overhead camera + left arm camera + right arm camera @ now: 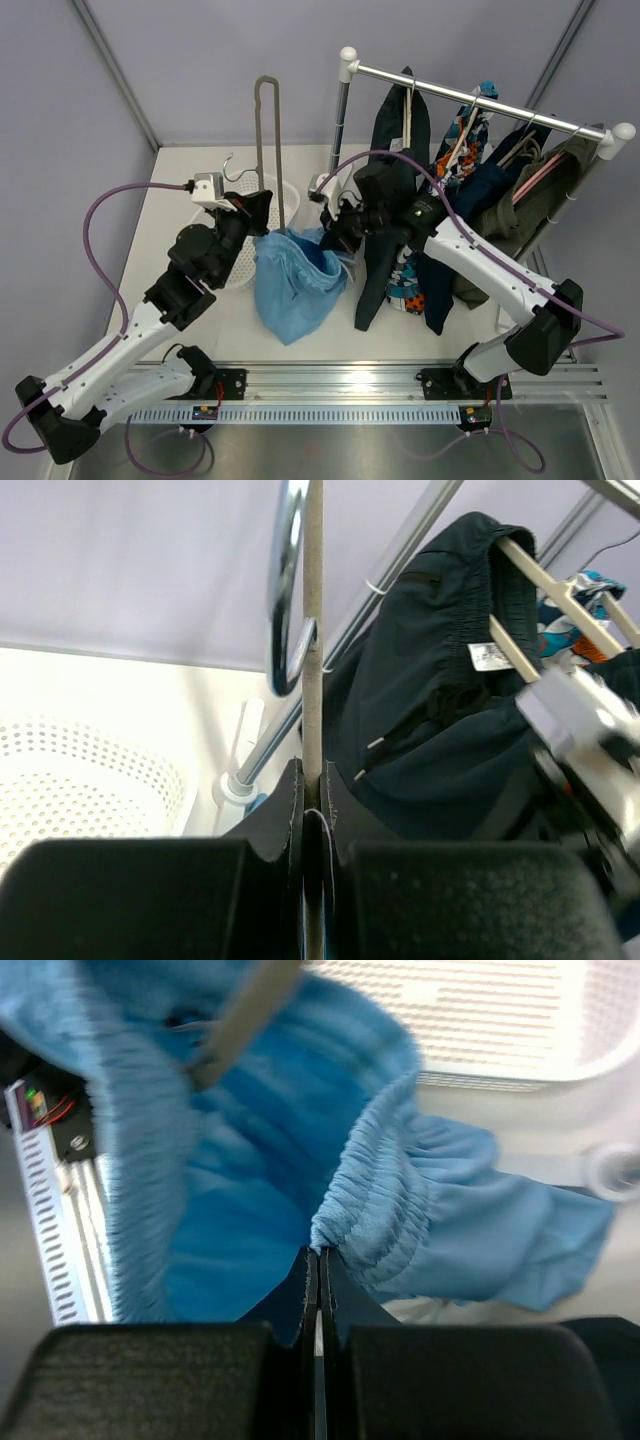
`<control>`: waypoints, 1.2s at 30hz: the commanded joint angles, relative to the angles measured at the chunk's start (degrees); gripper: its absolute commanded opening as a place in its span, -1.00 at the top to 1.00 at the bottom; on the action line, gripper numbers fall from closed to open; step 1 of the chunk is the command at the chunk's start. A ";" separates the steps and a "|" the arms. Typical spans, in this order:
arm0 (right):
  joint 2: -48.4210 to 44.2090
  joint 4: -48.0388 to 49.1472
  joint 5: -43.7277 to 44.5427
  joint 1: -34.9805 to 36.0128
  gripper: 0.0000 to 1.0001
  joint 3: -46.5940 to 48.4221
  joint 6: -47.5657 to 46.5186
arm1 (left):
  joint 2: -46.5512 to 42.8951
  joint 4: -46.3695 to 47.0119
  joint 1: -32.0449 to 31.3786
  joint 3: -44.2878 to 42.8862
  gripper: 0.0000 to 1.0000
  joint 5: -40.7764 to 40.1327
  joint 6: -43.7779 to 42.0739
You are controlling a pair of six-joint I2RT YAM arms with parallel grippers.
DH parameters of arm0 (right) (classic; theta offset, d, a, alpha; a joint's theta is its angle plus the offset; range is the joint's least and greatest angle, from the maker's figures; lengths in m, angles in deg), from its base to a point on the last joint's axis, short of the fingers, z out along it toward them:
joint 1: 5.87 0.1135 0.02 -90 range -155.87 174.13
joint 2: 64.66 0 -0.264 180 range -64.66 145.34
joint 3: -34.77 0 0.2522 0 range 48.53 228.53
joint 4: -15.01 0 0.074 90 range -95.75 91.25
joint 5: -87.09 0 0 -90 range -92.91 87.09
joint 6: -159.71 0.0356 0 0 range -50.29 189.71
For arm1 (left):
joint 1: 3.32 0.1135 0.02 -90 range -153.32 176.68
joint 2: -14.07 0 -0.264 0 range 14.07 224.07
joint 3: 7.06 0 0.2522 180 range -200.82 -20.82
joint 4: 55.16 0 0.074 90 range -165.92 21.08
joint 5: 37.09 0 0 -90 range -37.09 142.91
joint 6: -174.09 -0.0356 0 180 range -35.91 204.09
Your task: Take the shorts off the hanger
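Note:
The light blue shorts [295, 285] hang in a bunch from a thin beige hanger [268, 140] in the middle of the table. My left gripper [262, 206] is shut on that hanger's bar [313, 630], whose chrome hook [285, 590] curves just above the jaws. My right gripper [330, 228] is shut on the gathered waistband of the blue shorts [385, 1210], at its edge. The hanger bar [240, 1020] still runs inside the waistband opening. A dark navy pair of shorts [440, 710] hangs on another hanger on the rack [400, 125].
A white perforated basket [240, 262] stands behind the blue shorts, under my left gripper. The clothes rack's rail [480, 100] and post [343, 130] stand at the back right, with several other garments [470, 190] hanging close to my right arm.

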 commanded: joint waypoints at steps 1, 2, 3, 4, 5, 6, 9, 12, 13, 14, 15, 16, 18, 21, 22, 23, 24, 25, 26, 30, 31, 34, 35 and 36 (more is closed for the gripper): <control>-0.99 -0.60 -0.41 5.47 1.00 -1.63 -1.49 | 1.96 7.04 -0.11 -0.38 1.00 -4.15 -0.31; -0.73 -0.51 -0.23 6.09 1.00 -1.72 -0.96 | 2.58 7.66 -0.11 -0.12 1.00 -4.33 -0.31; -0.29 -0.60 -0.05 6.71 1.00 -1.64 -0.44 | 3.11 8.54 -0.11 -0.11 1.00 -5.03 -0.31; 0.49 -0.60 -0.05 6.97 1.00 -1.55 -0.43 | 4.25 9.07 -0.11 -0.20 1.00 -5.38 -0.48; 0.85 -0.77 0.04 7.24 1.00 -1.55 -0.34 | 4.78 9.59 -0.11 -0.29 1.00 -5.65 -1.18; 1.20 -0.86 0.21 7.85 1.00 -1.29 -0.43 | 5.31 10.38 -0.11 -0.38 1.00 -6.61 -1.54; 1.56 -1.48 0.30 8.47 1.00 -1.11 -0.69 | 7.42 11.44 -0.02 -1.25 1.00 -7.15 -3.03; 0.68 -1.13 0.04 8.65 1.00 -0.85 -0.52 | 9.79 11.27 -0.02 -2.48 1.00 -7.14 -4.53; 0.59 -1.13 -0.22 8.73 1.00 -0.58 -0.78 | 10.32 11.62 0.07 -2.31 1.00 -6.97 -4.70; 0.42 -1.30 -0.14 9.43 1.00 0.20 -1.39 | 11.37 11.88 0.16 -2.05 1.00 -6.62 -4.62; 0.33 -1.48 -0.05 9.79 1.00 0.82 -1.75 | 11.90 12.41 0.16 -2.05 1.00 -6.10 -4.44; 0.33 -1.65 0.04 10.83 1.00 1.43 -2.10 | 12.43 12.76 0.25 -1.87 1.00 -5.57 -4.09; 1.28 -2.26 0.47 11.98 1.00 3.45 -3.23 | 14.10 13.29 0.33 -2.31 1.00 -3.64 -3.47; 3.30 -3.32 1.18 13.83 1.00 5.31 -4.03 | 15.50 13.73 0.33 -3.27 1.00 -2.05 -3.47; 3.75 -3.41 1.18 14.09 1.00 5.31 -4.03 | 15.60 13.90 0.51 -3.63 1.00 -1.70 -3.82; 4.28 -3.50 1.01 14.44 1.00 5.31 -4.03 | 15.77 14.17 0.68 -4.15 1.00 -0.57 -4.00; 4.46 -3.41 0.92 14.53 1.00 5.22 -3.95 | 15.77 14.26 0.95 -4.50 1.00 -0.03 -4.09; 4.63 -3.41 0.92 14.80 1.00 5.22 -3.77 | 15.77 14.17 1.38 -4.77 1.00 0.41 -4.17; 4.81 -3.41 0.92 15.15 1.00 5.22 -3.77 | 15.69 14.26 1.74 -5.12 1.00 1.54 -4.09; 5.51 -3.15 1.87 15.33 1.00 5.13 -3.07 | 15.60 14.09 2.97 -6.35 1.00 4.63 -3.39; 5.69 -2.89 2.93 15.24 1.00 5.22 -2.37 | 15.25 13.56 3.06 -6.70 1.00 4.89 -3.47; 4.38 -1.48 3.91 12.87 1.00 2.86 -0.35 | 12.97 10.40 3.32 -7.14 1.00 5.60 -3.91; 3.76 -0.87 3.91 11.91 1.00 1.98 0.35 | 12.09 8.04 3.32 -7.14 1.00 5.77 -4.09; 2.45 -0.08 4.17 11.03 1.00 1.01 0.53 | 11.04 6.63 3.50 -7.14 1.00 5.86 -4.26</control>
